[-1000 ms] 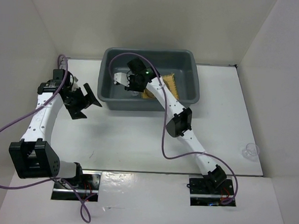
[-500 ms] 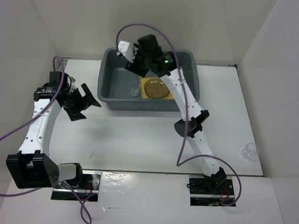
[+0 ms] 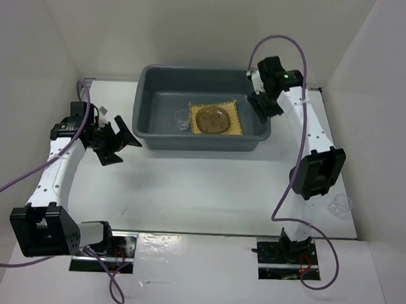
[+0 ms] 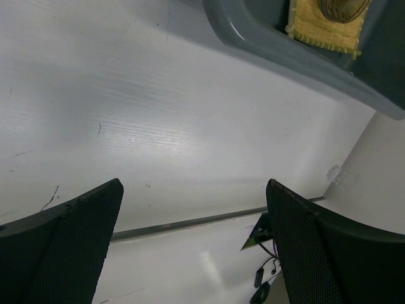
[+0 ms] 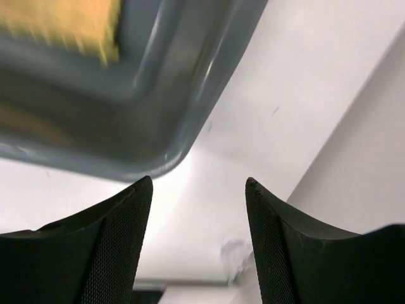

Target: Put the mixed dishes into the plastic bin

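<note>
While the left arm reached over the white table point(image 3: 187, 185), the left gripper point(image 3: 114, 141) hung near the left wall of the plastic bin point(image 3: 142, 114), its jaws spread wide with nothing between them. In the left wrist view only bare table top showed in that gap, with the bin's rolled rim running across the upper right.

The bin stood at the far middle of the table. Inside it, towards the left of its floor, a small clear cup point(image 3: 182, 121) stood upright. Just to the right of that cup lay the yellow woven mat point(image 3: 235, 126), flat on the bin's floor, and a clear round plate point(image 3: 212, 118) rested on the middle of the mat.

Further right, the right gripper point(image 3: 264, 104) hovered above the bin's far right corner. Its jaws were parted and held nothing. The right wrist view was blurred, but it showed the grey rounded corner of the bin, an edge of the mat and white table beyond between the two dark jaws.

At the far right, a second clear cup point(image 3: 340, 204) stood on the table close to its right edge, well apart from the bin and from both grippers.
</note>
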Controlling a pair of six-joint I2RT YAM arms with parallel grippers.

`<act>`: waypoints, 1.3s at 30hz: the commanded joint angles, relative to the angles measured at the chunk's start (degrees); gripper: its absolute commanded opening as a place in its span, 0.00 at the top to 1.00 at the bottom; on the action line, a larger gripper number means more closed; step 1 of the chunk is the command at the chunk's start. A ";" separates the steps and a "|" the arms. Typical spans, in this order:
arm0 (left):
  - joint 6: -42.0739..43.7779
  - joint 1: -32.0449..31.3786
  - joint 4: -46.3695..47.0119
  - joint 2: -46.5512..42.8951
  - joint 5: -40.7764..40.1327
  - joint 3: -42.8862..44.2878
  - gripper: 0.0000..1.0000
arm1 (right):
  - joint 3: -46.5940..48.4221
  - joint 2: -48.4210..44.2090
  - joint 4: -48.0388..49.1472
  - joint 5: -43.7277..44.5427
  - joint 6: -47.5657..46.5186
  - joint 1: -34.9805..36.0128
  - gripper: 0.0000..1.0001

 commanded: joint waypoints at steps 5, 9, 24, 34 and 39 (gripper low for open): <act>2.26 -0.14 4.40 3.47 3.32 2.17 0.00 | -30.96 -19.66 2.72 4.42 4.05 -9.27 0.34; 2.79 -0.67 4.93 5.94 3.32 2.79 0.00 | -50.01 -29.15 8.77 11.35 4.67 -10.33 0.34; 3.31 -0.67 2.56 8.14 3.32 5.43 0.00 | -68.96 -35.32 14.42 16.21 10.73 -20.52 0.31; 2.79 -0.67 0.89 8.67 3.32 5.95 0.00 | -74.23 -34.80 17.76 18.50 13.73 -22.20 0.31; 3.31 -0.67 0.89 9.20 3.94 6.57 0.00 | -74.23 -34.80 19.16 20.51 12.58 -22.20 0.31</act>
